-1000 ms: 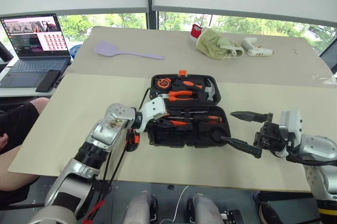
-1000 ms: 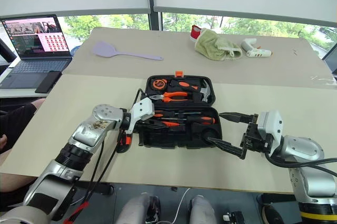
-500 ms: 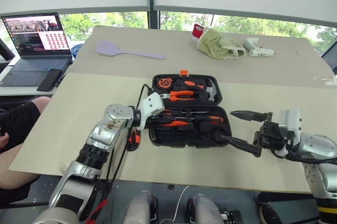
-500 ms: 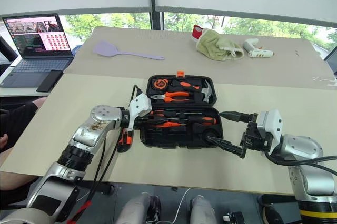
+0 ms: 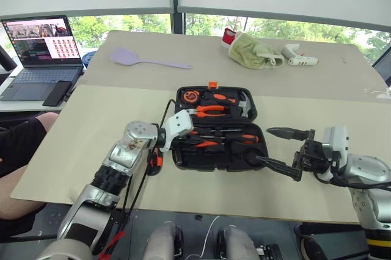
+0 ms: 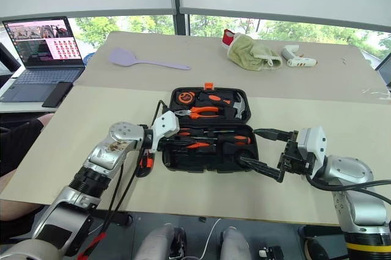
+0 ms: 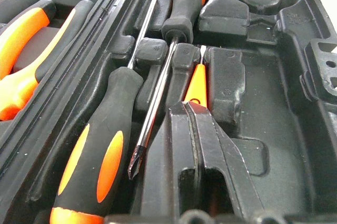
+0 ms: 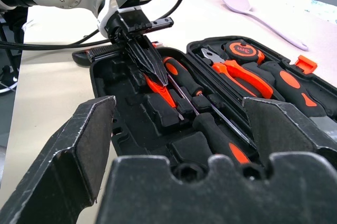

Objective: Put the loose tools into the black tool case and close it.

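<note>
Nothing had shifted: left gripper (image 8: 150, 63) pinched the tester pen (image 7: 197, 83) into the case (image 5: 218, 162) (lid unclosed), right gripper (image 5: 286, 151) spread at three o'clock.

We see a lilac spatula (image 5: 146, 60) lying on the far left of the table (image 5: 79, 126), with a crumpled pale green cloth (image 5: 252, 50) and a white glue gun (image 5: 297, 56) side by side at the far right. An open laptop (image 5: 40, 49) sits on a side desk, a dark phone (image 5: 56, 93) beside it.
</note>
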Motion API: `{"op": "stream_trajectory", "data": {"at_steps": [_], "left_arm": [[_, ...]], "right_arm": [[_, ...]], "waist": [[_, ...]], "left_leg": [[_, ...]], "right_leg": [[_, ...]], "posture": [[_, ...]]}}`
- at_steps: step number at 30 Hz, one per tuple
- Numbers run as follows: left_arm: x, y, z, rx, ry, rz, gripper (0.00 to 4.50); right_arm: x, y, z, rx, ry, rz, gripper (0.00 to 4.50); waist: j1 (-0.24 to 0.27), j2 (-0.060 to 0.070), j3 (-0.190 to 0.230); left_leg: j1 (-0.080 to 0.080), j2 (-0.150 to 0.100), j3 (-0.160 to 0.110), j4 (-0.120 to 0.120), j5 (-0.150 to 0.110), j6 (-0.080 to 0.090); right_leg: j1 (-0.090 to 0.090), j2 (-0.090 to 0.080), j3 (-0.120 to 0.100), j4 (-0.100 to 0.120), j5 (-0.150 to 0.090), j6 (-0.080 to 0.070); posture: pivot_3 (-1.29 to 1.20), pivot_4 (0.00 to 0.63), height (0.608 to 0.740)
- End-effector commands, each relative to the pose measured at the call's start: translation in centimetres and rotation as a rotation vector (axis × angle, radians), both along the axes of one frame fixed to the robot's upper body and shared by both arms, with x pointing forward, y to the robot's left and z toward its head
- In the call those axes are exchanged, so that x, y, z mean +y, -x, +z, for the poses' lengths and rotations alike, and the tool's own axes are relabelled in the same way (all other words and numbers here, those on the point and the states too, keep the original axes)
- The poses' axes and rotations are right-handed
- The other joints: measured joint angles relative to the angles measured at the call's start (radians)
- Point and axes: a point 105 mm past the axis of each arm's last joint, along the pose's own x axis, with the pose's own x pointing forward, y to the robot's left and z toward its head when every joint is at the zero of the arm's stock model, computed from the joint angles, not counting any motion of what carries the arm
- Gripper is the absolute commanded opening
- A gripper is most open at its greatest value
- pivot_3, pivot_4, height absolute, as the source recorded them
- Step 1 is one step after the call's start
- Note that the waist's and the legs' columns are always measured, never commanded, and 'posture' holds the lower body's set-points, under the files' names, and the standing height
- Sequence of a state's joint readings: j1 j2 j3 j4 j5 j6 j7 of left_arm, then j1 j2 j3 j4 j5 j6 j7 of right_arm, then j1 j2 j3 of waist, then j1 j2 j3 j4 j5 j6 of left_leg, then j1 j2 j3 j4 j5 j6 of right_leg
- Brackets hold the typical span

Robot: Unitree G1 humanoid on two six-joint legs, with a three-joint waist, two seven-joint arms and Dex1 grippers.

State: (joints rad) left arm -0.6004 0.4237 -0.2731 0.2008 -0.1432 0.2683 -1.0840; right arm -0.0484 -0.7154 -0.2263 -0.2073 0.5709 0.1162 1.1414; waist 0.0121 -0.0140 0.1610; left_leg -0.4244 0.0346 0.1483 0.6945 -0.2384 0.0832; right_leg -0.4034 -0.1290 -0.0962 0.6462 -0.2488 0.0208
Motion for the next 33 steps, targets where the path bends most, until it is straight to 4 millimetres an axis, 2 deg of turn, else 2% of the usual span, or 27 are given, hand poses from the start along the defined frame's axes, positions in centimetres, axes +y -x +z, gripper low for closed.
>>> {"op": "stream_trajectory", "data": {"at_steps": [1, 3, 7, 12, 13, 16, 19, 21, 23, 28, 30, 33], "left_arm": [[2.1, 0.4, 3.5, -0.078, 0.173, 0.026, 0.27], [4.3, 1.3, 4.3, -0.106, 0.220, 0.027, 0.76], [9.9, 3.0, 4.7, -0.139, 0.276, 0.166, 2.30], [18.7, 6.8, 2.2, -0.071, 0.196, 0.489, 4.12], [20.5, 7.7, 1.7, -0.054, 0.186, 0.567, 4.34], [24.5, 11.4, -0.1, 0.032, 0.124, 0.768, 4.34], [26.5, 13.6, -0.9, 0.081, 0.083, 0.891, 4.34], [26.6, 14.0, -0.8, 0.099, 0.074, 0.928, 4.34], [25.4, 13.7, -0.3, 0.113, 0.106, 0.909, 4.34], [20.9, 11.6, 1.7, 0.160, 0.237, 0.863, 4.34], [18.9, 10.3, 2.2, 0.181, 0.278, 0.869, 4.34], [14.7, 8.0, 2.0, 0.260, 0.315, 0.900, 4.34]], "right_arm": [[-0.8, 0.6, 0.8, -0.050, 0.004, -0.009, 4.50], [-1.3, 1.0, 0.9, -0.037, -0.004, -0.009, 4.50], [-2.9, 1.8, 0.5, -0.023, 0.030, -0.027, 4.50], [-4.4, 3.1, 0.0, 0.004, 0.045, -0.043, 4.50], [-4.5, 3.2, -0.1, 0.001, 0.051, -0.042, 4.50], [-4.5, 3.4, -0.7, 0.003, 0.056, -0.037, 4.50], [-4.3, 3.4, -1.3, 0.007, 0.062, -0.027, 4.50], [-4.2, 3.2, -1.6, 0.009, 0.064, -0.018, 4.50], [-3.9, 2.9, -1.7, 0.004, 0.060, -0.003, 4.50], [-2.6, 1.8, -0.9, -0.040, 0.022, 0.032, 4.50], [-1.9, 1.5, -0.3, -0.060, -0.002, 0.051, 4.50], [-0.4, 1.4, 0.5, -0.091, -0.059, 0.102, 4.50]], "waist": [[-0.003, 0.000, 0.000], [-0.007, 0.000, 0.000], [-0.011, 0.000, 0.000], [-0.013, 0.000, 0.000], [-0.012, 0.000, 0.000], [-0.013, 0.000, 0.000], [-0.012, 0.000, 0.000], [0.000, 0.000, 0.000], [0.007, 0.000, 0.000], [0.005, 0.000, 0.000], [0.000, 0.000, 0.000], [0.002, 0.000, 0.000]], "left_leg": [[0.000, 0.000, 0.000, 0.000, 0.000, 0.000], [0.000, 0.001, 0.000, -0.001, 0.000, 0.000], [0.000, 0.001, 0.000, -0.001, 0.000, -0.001], [0.001, 0.002, -0.001, -0.002, -0.001, 0.000], [0.002, 0.003, -0.001, -0.002, -0.001, 0.000], [0.002, 0.005, -0.001, -0.002, -0.008, -0.004], [0.003, 0.006, -0.002, -0.003, -0.012, -0.003], [0.003, 0.005, -0.003, -0.003, -0.012, -0.003], [0.002, 0.005, -0.003, -0.003, -0.013, -0.003], [0.002, 0.005, -0.003, -0.003, -0.012, -0.004], [0.002, 0.005, -0.003, -0.003, -0.008, -0.011], [0.002, 0.005, -0.003, -0.003, -0.006, -0.013]], "right_leg": [[-0.001, 0.000, 0.000, 0.000, 0.000, 0.000], [-0.001, 0.000, 0.000, 0.000, 0.000, 0.000], [0.000, -0.001, 0.000, 0.000, 0.000, 0.000], [0.000, -0.003, 0.000, -0.001, 0.000, 0.000], [0.000, -0.003, 0.001, -0.002, 0.000, 0.000], [-0.002, -0.007, 0.000, -0.005, 0.000, -0.001], [-0.002, -0.009, -0.001, -0.006, -0.001, -0.001], [-0.002, -0.010, -0.001, -0.007, -0.001, -0.002], [-0.002, -0.011, -0.001, -0.008, -0.002, -0.003], [-0.002, -0.012, 0.001, -0.008, 0.000, -0.003], [-0.001, -0.011, 0.001, -0.007, 0.000, -0.002], [0.002, -0.008, 0.000, -0.004, 0.000, -0.002]], "posture": [[0.00, 0.150, 0.740], [0.00, 0.150, 0.740], [0.00, 0.150, 0.740], [0.00, 0.150, 0.740], [0.00, 0.150, 0.740], [0.00, 0.150, 0.740], [0.00, 0.150, 0.740], [0.00, 0.150, 0.740], [0.00, 0.150, 0.740], [0.00, 0.150, 0.740], [0.00, 0.150, 0.740], [0.00, 0.150, 0.740]]}}
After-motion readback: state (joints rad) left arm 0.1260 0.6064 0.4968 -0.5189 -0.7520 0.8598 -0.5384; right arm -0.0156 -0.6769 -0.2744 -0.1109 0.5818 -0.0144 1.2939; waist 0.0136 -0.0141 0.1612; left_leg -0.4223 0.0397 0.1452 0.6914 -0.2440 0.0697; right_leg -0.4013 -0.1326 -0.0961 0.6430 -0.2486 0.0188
